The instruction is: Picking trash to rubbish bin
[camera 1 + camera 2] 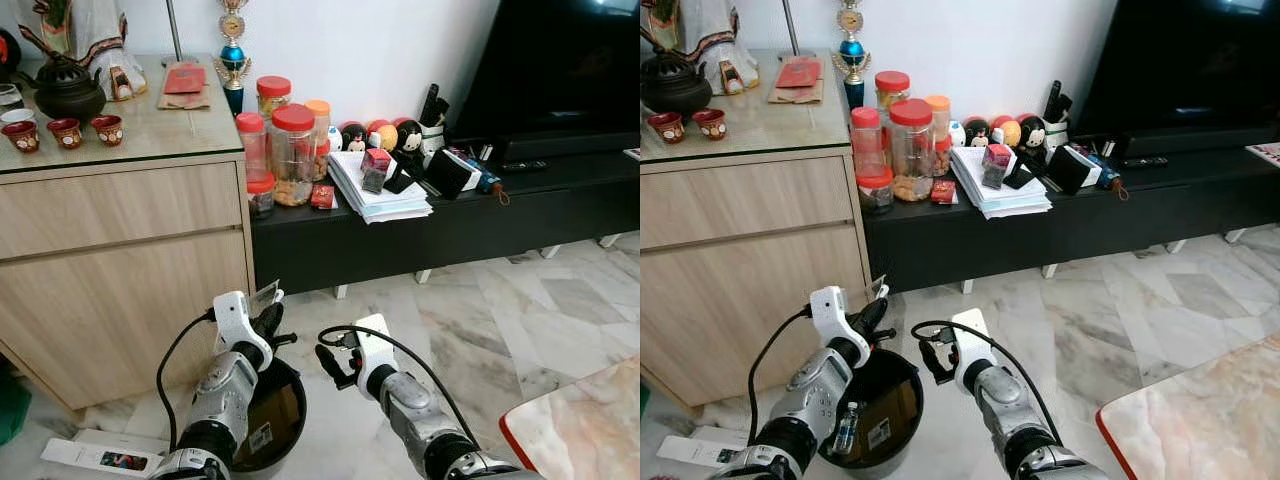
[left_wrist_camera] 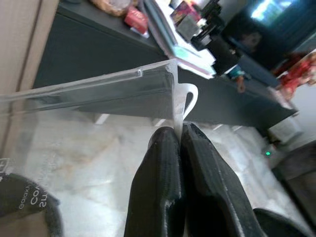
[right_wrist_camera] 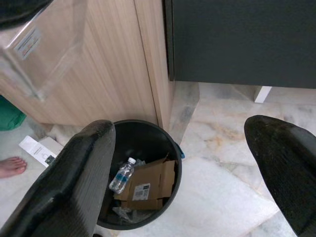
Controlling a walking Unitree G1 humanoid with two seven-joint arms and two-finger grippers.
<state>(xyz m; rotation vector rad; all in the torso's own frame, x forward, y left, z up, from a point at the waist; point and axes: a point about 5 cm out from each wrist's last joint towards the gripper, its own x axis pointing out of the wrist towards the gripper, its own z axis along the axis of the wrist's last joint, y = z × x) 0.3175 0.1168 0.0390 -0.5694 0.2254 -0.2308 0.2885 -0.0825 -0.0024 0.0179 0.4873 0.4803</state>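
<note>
clear plastic packaging [image 2: 89, 94] in left claw [image 2: 180, 129]

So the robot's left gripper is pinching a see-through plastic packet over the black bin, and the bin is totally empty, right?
Not quite. The left gripper does pinch the clear plastic packet above the black bin, but the bin isn't empty. The right wrist view shows a small water bottle and a piece of cardboard already inside it.
</note>
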